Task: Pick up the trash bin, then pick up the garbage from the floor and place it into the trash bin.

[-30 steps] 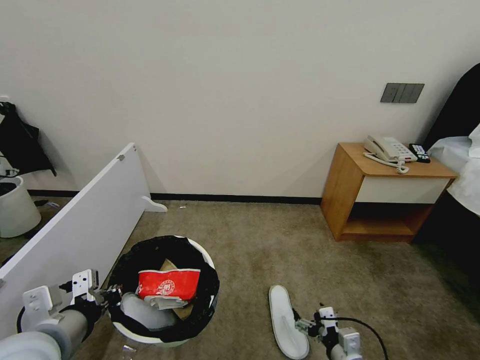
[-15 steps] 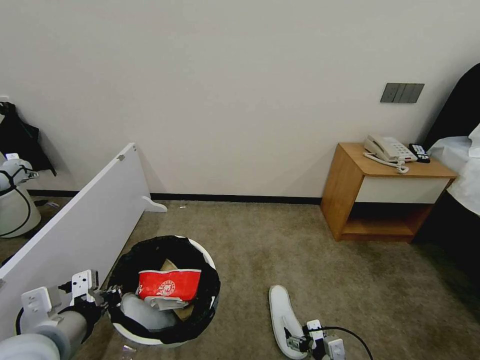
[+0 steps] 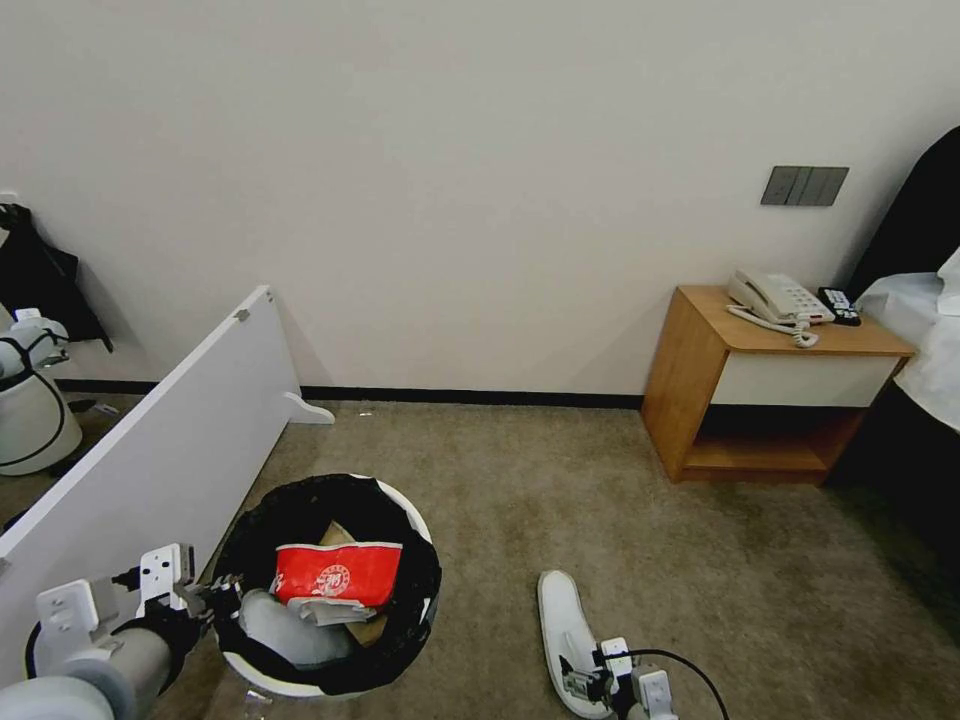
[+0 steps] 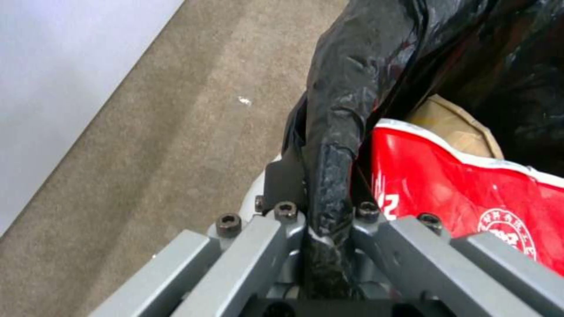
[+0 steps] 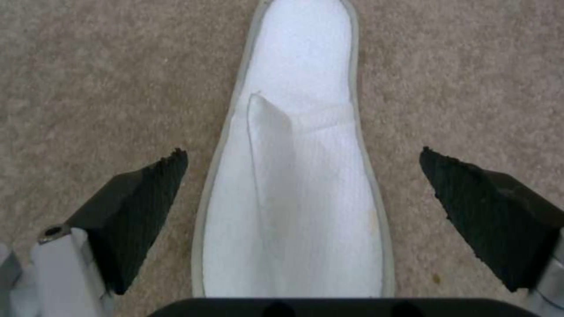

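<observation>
A wooden nightstand [image 3: 770,385] stands on brown carpet [image 3: 560,480] against the cream wall [image 3: 480,180]. A telephone [image 3: 778,298] sits on the nightstand.

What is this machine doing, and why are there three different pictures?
It's a robot with two arms, tidying a bedroom floor. One camera sits on its head, one on each wrist. From the head you see the left gripper pinching the rim of the trash bin, which is lined with a black bag and has a red carton inside. The right gripper is open around a white slipper lying on the carpet, not yet squeezing it.
</observation>
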{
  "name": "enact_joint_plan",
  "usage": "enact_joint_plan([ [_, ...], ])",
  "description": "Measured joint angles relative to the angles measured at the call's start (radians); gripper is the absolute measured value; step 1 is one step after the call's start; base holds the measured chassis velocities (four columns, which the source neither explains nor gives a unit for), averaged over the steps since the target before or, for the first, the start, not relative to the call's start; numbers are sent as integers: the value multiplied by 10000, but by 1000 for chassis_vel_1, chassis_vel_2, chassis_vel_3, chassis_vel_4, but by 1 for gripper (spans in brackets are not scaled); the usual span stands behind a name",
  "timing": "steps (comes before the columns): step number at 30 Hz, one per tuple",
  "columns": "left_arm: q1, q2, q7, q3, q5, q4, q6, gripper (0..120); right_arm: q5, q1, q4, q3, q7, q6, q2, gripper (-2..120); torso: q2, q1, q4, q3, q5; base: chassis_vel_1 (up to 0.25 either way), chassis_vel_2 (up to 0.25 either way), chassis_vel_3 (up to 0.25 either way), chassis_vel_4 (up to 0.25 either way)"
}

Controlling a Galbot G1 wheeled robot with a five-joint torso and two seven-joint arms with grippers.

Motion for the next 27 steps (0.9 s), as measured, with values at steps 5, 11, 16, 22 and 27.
enact_joint_plan([
  [5, 10, -5, 4, -1, 3, -21, 1, 1, 41, 118, -142, -30, -19, 5, 12, 100, 0, 0, 0, 0, 0, 0, 0, 0, 0],
  [11, 69, -7, 10, -29, 10, -50, 0, 1, 134, 286, -373, -129, -50, -22, 19, 100, 0, 0, 0, 0, 0, 0, 0, 0, 0],
  [16, 79, -12, 17, -44, 12, -91, 0, 1, 215, 448, -726, -172, -55, -12, 86, 84, 0, 0, 0, 0, 0, 0, 0, 0, 0],
  [22, 89, 6, 18, -71, -2, -112, 0, 1, 468, 617, -909, -158, -78, -43, 29, 61, 0, 0, 0, 0, 0, 0, 0, 0, 0],
  [27, 78, 24, 19, -74, -20, -116, 0, 1, 555, 630, -914, -192, -59, -111, 18, 37, 0, 0, 0, 0, 0, 0, 0, 0, 0],
])
